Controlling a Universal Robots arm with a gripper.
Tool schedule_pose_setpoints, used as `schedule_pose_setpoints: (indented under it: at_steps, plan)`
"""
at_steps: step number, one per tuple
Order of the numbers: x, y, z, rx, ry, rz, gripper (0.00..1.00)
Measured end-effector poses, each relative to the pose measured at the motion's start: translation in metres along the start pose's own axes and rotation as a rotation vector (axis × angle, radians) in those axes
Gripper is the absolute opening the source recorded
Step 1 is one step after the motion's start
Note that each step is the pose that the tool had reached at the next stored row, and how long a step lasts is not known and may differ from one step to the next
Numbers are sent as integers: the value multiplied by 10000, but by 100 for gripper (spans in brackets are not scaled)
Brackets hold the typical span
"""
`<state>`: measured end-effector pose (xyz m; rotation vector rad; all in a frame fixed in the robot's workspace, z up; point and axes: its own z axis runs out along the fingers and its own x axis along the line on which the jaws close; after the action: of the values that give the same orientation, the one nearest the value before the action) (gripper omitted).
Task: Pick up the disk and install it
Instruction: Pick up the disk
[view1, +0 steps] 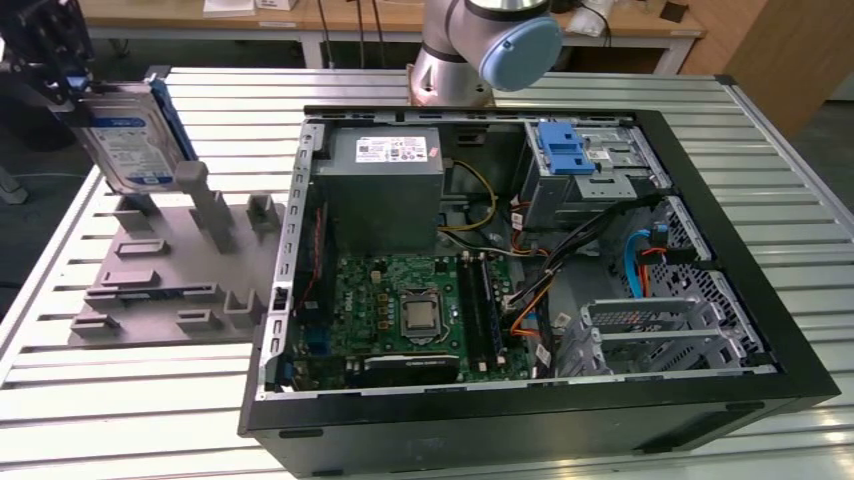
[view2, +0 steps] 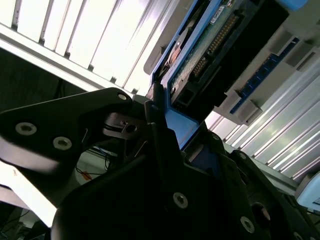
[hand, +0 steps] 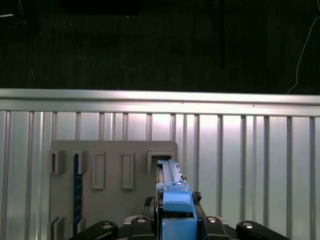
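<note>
Here the disk (view1: 134, 145) stands upright on edge, label facing the exterior view, at that view's far left. It is just above the posts of the grey fixture (view1: 174, 275) on the slatted bench (view1: 120, 420). Whether its lower edge is fully clear of the posts cannot be told. In the first wrist view the disk (hand: 172, 197) is seen edge-on, its blue frame uppermost, over a slot of the fixture (hand: 112, 150). The tool (view1: 70, 88) is clenched on the disk at the blue frame. In the second wrist view the tool (view2: 165, 125) has a black finger (view2: 157, 135) pressed along the frame edge, and the disk's (view2: 210, 45) circuit-board side is visible.

Step in hand, as judged: the pick-up is made and the installing is not yet begun. The open computer case (view1: 507, 425) lies beside the fixture, and its drive cage with a blue bracket (view1: 567, 150) is well apart from the disk. Installing would call for a firm grip, clearance over the case wall, and square alignment with the bay.
</note>
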<state>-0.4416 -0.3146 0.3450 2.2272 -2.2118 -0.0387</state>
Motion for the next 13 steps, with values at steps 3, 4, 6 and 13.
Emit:
schedule_pose_setpoints:
  at_steps: [3, 4, 6, 13]
  plan:
    - [0, 0, -21, 6, -2, 0, 36]
    - [0, 1, -28, 8, -2, 0, 36]
    - [-1, 2, -38, 16, -2, 0, 36]
    - [-1, 2, -68, 17, -2, 0, 36]
